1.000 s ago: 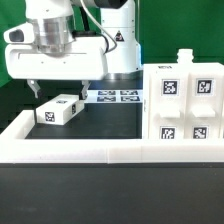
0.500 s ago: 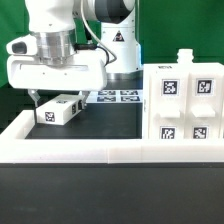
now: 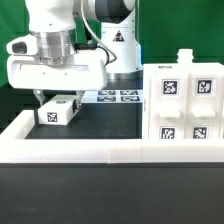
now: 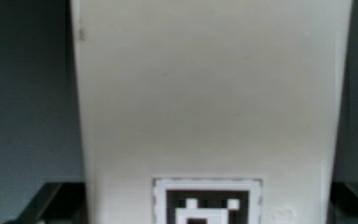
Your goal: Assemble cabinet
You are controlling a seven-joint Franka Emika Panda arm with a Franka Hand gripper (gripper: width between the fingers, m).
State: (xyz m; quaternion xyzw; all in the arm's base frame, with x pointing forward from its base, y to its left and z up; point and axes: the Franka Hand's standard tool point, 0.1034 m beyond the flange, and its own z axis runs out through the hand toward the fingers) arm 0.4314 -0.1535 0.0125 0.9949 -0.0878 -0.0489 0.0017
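Cabinet body sits nearest us on the exterior view's right. It's a tall white box standing upright on the black table, just behind the low white rim. Four square tags show on its front face, two up high and two down low, and a small white nub pokes up from its top. Over on the exterior view's left, well apart from that body, a loose white block of the cabinet lies flat on the table with its tagged end turned toward the rim. Right over it hangs the gripper, pointing straight down, jaws spread to either side of the block well back from that tagged end. One dark finger shows just beside the block on the exterior view's left, and the other shows just beside it on the right. The wrist view backs that up: the block runs lengthwise through the middle, the tag on its top face is partly in sight, and dark finger shapes flank it. That view is too blurry to say whether the pads actually touch the block's sides. Farther back, the marker board lies flat on the table, between block and body as we look. Behind it all stands the arm's white base.
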